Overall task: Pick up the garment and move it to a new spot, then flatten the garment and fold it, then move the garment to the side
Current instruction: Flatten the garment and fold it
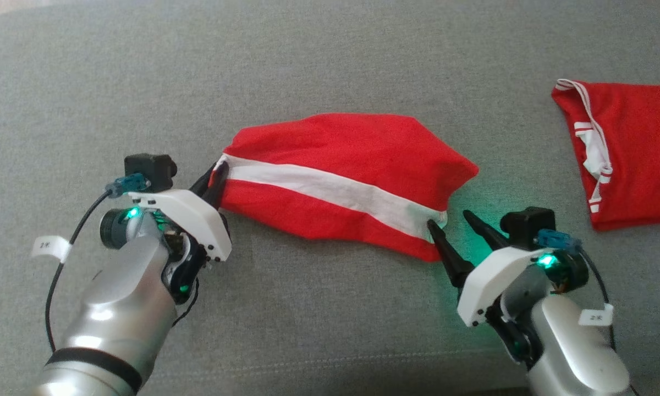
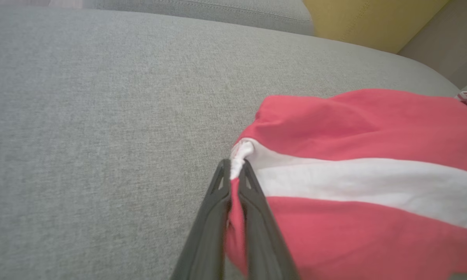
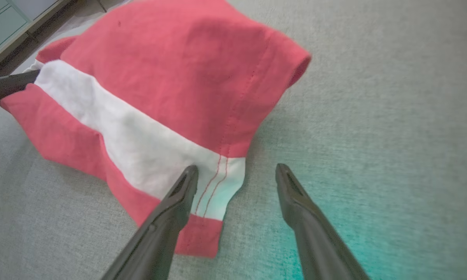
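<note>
A red garment (image 1: 341, 176) with a white band across it lies bunched in the middle of the grey couch cushion (image 1: 308, 66). My left gripper (image 1: 215, 177) is shut on the garment's left end, pinching red and white cloth (image 2: 235, 171) between its fingers. My right gripper (image 1: 450, 221) stands open at the garment's right hem (image 3: 218, 186). One of its fingers (image 3: 183, 190) lies over the white band's edge, the other (image 3: 288, 186) over bare cushion. The left arm's dark finger (image 3: 7, 85) shows at the garment's far end in the right wrist view.
A second red garment (image 1: 627, 154) with white trim lies at the cushion's right side. A yellow cushion (image 2: 373, 19) sits beyond the grey seat in the left wrist view. Drawers (image 3: 4, 19) and floor show past the couch edge in the right wrist view.
</note>
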### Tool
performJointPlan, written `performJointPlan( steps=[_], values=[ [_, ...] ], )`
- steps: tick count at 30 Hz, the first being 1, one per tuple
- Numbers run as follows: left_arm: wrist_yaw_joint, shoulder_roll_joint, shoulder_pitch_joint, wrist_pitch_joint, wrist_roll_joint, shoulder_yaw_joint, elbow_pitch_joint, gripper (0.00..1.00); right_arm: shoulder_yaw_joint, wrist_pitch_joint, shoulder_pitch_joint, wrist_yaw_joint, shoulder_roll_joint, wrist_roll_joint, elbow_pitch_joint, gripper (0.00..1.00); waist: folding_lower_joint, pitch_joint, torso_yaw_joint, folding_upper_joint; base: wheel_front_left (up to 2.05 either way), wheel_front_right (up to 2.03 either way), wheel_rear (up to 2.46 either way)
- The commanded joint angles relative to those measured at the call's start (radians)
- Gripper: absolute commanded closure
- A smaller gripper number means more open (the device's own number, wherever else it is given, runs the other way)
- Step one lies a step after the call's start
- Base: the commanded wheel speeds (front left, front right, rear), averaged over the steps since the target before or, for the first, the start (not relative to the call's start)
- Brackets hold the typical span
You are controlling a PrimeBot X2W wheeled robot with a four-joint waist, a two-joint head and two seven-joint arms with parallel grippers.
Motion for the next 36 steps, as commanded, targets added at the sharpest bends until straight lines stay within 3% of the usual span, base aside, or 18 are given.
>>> performJointPlan(
  steps=[1, 7, 8, 10, 11, 20, 28, 36],
  values=[
    [0.005, 0.030, -0.053, -0.007, 0.005, 0.025, -0.027, 1.00, 0.031, -0.020, -0.042, -0.001, 0.006, 0.013, -0.002, 0.00, 0.0000, 0.008, 0.003, 0.0000, 0.00, 0.00, 0.00],
    [0.005, 0.035, -0.056, -0.009, 0.003, 0.022, -0.029, 1.00, 0.078, -0.044, -0.091, -0.001, 0.016, 0.028, 0.128, 0.00, 0.0000, 0.019, 0.004, 0.0000, 0.00, 0.00, 0.00],
    [0.006, 0.035, -0.056, -0.009, 0.002, 0.022, -0.030, 1.00, 0.086, -0.048, -0.097, -0.001, 0.017, 0.034, 0.143, 0.22, 0.0000, 0.020, 0.003, 0.0000, 0.00, 0.00, 0.00],
    [0.006, 0.036, -0.056, -0.009, 0.001, 0.021, -0.030, 1.00, 0.098, -0.055, -0.107, -0.001, 0.019, 0.044, 0.171, 0.93, 0.0000, 0.021, 0.003, 0.0000, 0.00, 0.00, 0.00],
    [0.006, 0.037, -0.056, -0.010, 0.001, 0.020, -0.030, 1.00, 0.104, -0.059, -0.111, -0.001, 0.019, 0.051, 0.182, 1.00, 0.0000, 0.021, 0.002, 0.0000, 0.00, 0.00, 0.00],
    [0.007, 0.042, -0.042, -0.020, -0.005, 0.018, -0.035, 1.00, 0.103, -0.138, -0.091, -0.001, -0.008, 0.101, 0.151, 1.00, 0.0000, -0.002, 0.000, 0.0000, 0.00, 0.00, 0.00],
    [0.022, 0.072, -0.020, -0.036, -0.002, 0.020, -0.103, 1.00, 0.001, -0.179, 0.001, -0.001, -0.062, 0.077, -0.090, 1.00, 0.0000, -0.046, -0.009, 0.0000, 0.00, 0.00, 0.00],
    [0.047, 0.105, -0.009, -0.034, 0.001, 0.025, -0.239, 1.00, -0.115, -0.159, 0.068, -0.001, -0.064, 0.019, -0.345, 1.00, 0.0000, -0.094, -0.002, 0.0000, 0.00, 0.00, 0.00]
  ],
)
